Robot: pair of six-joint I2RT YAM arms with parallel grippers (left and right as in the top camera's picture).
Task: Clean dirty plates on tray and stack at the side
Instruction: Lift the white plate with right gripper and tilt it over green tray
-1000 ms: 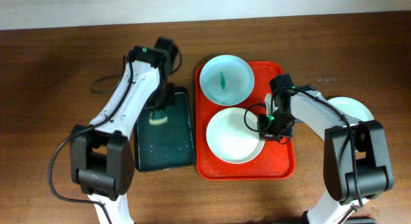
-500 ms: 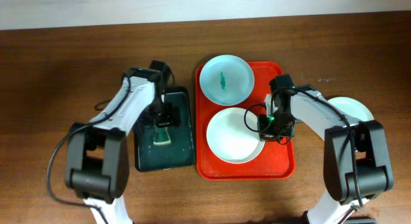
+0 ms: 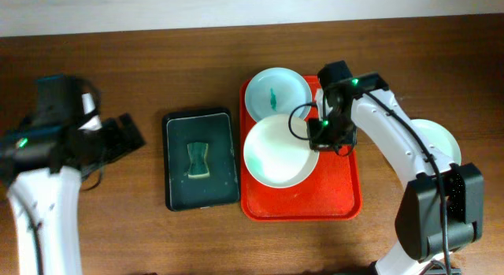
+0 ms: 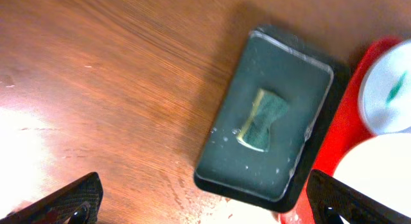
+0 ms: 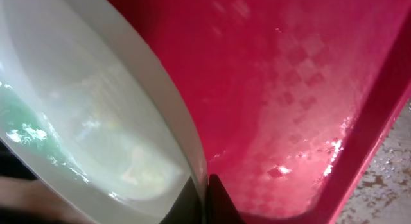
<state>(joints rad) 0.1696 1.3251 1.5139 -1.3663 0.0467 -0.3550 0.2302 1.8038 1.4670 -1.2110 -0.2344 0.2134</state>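
My right gripper [image 3: 318,134] is shut on the right rim of a pale plate [image 3: 277,155] with a green smear showing. The plate is lifted and tilted, over the left part of the red tray [image 3: 346,192]. In the right wrist view the rim of that plate [image 5: 96,102] is pinched between the closed jaws of the right gripper [image 5: 205,201], above the tray floor [image 5: 289,83]. A mint plate with a teal smear [image 3: 277,92] lies at the tray's back. Another plate [image 3: 437,137] rests on the table to the tray's right. My left gripper [image 3: 134,135] is open over bare table at the far left.
A black tray [image 3: 201,188] holds a green-yellow sponge [image 3: 197,160] left of the red tray. The left wrist view shows this black tray [image 4: 295,76], the sponge [image 4: 260,119] and brown tabletop [image 4: 96,89]. The table's back edge runs along the top.
My left gripper let go of the sponge, opened and swung far left away from the black tray. My right gripper lifted the pale plate and carried it left and back.
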